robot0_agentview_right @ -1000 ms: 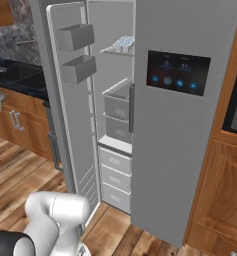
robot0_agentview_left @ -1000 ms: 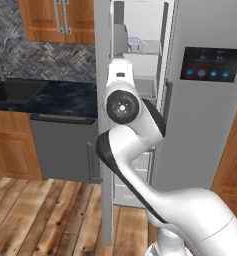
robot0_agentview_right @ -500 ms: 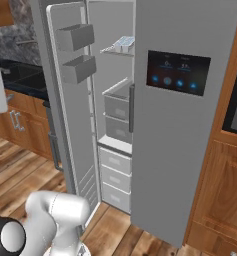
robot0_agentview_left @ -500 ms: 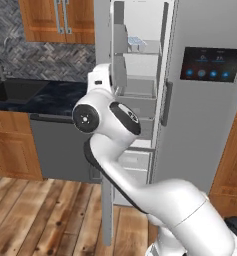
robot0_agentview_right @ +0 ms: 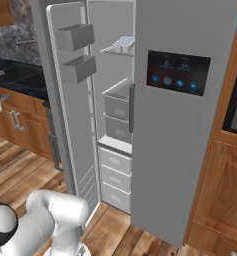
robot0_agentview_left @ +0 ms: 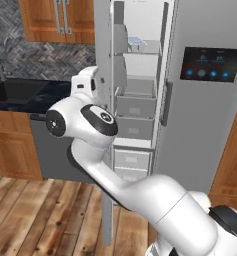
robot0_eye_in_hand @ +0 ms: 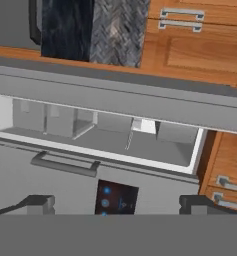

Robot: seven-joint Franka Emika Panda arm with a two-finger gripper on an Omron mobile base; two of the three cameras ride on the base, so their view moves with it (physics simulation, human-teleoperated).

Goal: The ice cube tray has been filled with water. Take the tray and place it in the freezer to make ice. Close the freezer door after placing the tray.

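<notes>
Grey steel makes up the freezer [robot0_agentview_right: 117, 115], a tall narrow compartment standing open with flat white shelves above, two boxy grey drawers in the middle and paler drawers stacked below. On its upper shelf lies the ice cube tray [robot0_agentview_right: 121, 44], a small white rectangle whose cells show the water [robot0_agentview_left: 135, 41] as pale blue glossy squares. The freezer door [robot0_agentview_right: 72, 105] is swung wide to the left, a flat slab with square-edged grey bins [robot0_agentview_right: 76, 36] lining its inner face. Beside the opening hangs the other door, smooth grey with a glossy black display panel [robot0_agentview_right: 178, 73] dotted by blue lights. The gripper [robot0_eye_in_hand: 117, 204] hangs apart from all of this, its two small dark fingertips [robot0_eye_in_hand: 40, 202] spread wide with nothing between them. Warm wooden cabinets [robot0_agentview_left: 55, 20], a herringbone tile backsplash [robot0_agentview_left: 35, 57] and a plank floor [robot0_agentview_left: 40, 215] surround the appliance.
</notes>
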